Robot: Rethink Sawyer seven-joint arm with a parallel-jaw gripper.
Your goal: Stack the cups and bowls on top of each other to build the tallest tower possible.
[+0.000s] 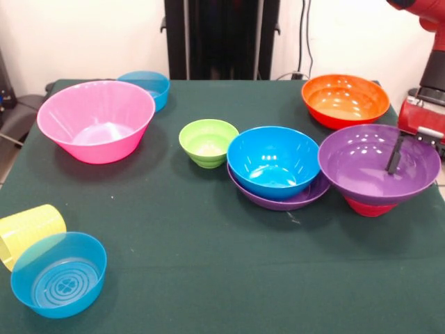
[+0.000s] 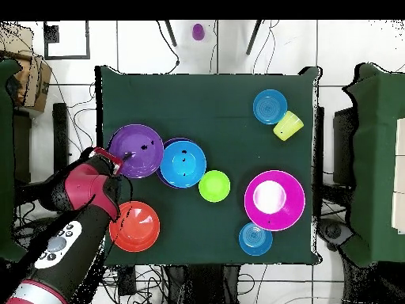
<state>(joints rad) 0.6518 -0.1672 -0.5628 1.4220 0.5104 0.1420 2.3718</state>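
My gripper (image 1: 398, 164) straddles the far rim of a purple bowl (image 1: 368, 167), one finger (image 1: 395, 156) lying against its inner wall. It is open, not shut on the rim. This bowl rests on a red bowl (image 1: 368, 207). In the overhead view the gripper (image 2: 119, 162) is at the purple bowl's (image 2: 138, 149) left rim. A blue bowl (image 1: 273, 160) sits in a second wide purple bowl (image 1: 278, 200). Green (image 1: 208, 142), orange (image 1: 345, 99) and pink (image 1: 96, 120) bowls stand alone. A ribbed yellow cup (image 1: 28, 233) lies beside a translucent blue bowl (image 1: 59, 273). The yellow-orange cups are out of view.
Another translucent blue bowl (image 1: 147, 85) stands behind the pink one. A purple cup (image 2: 198, 32) lies on the floor beyond the table's far edge in the overhead view. My arm (image 2: 75, 229) reaches over the table corner beside the orange bowl (image 2: 134, 226).
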